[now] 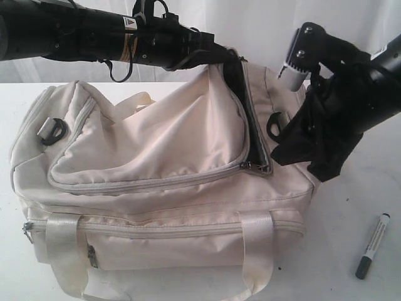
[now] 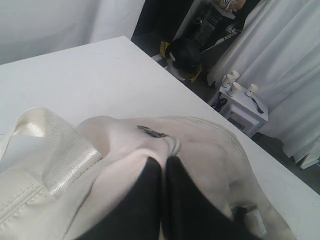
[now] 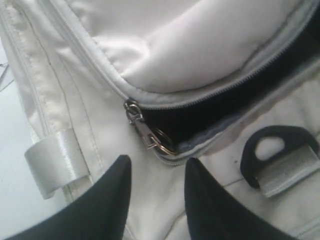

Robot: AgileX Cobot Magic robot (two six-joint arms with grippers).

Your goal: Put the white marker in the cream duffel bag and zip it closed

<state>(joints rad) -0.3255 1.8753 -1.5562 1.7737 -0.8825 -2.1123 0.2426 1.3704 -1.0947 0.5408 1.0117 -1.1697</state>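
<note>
While the left tool (image 2: pixel 163 162) pinches the cream duffel bag (image 1: pixel 156 141), the right tool (image 3: pixel 158 164) hovers spread apart.

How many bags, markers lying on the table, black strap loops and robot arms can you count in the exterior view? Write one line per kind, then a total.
Cream duffel bag: 1
White marker, lying on the table: 1
Black strap loops: 2
Robot arms: 2
Total: 6
</note>
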